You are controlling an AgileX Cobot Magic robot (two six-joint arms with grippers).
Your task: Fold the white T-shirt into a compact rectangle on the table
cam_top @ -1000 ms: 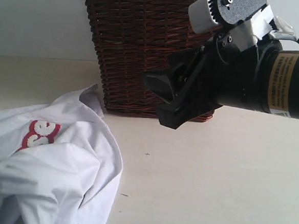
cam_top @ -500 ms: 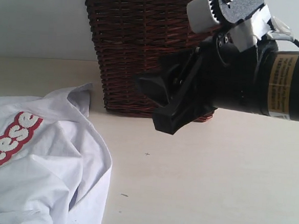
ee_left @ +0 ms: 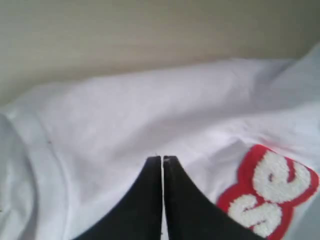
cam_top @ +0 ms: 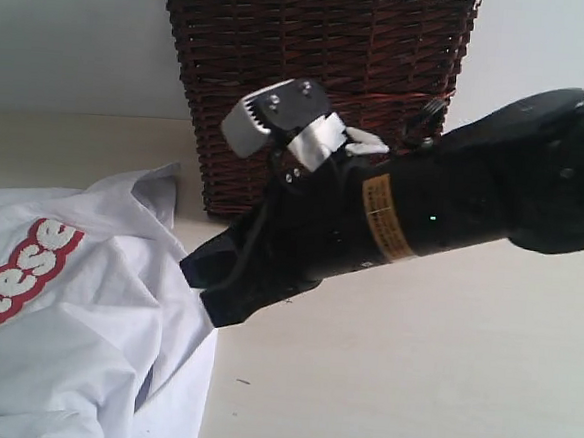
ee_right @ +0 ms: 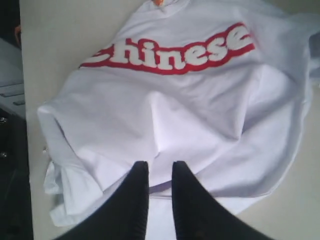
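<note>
The thin white cotton T-shirt with red-outlined fuzzy letters point(cam_top: 85, 305) lies rumpled at the lower left of the exterior view. It rests on the pale beige matte table point(cam_top: 442, 370), beside the dark brown wicker basket point(cam_top: 312, 70) at upper centre. The cloth looks light, limp and easily creased, so it would likely sag and slide if lifted by one point. Hems, shoulders and sleeve seams offer the firmest hold. The left gripper point(ee_left: 162, 159) has its jaws pressed together over the fabric; whether a fold is caught cannot be told. The right gripper point(ee_right: 160, 167) stands narrowly apart at the shirt's edge.
</note>
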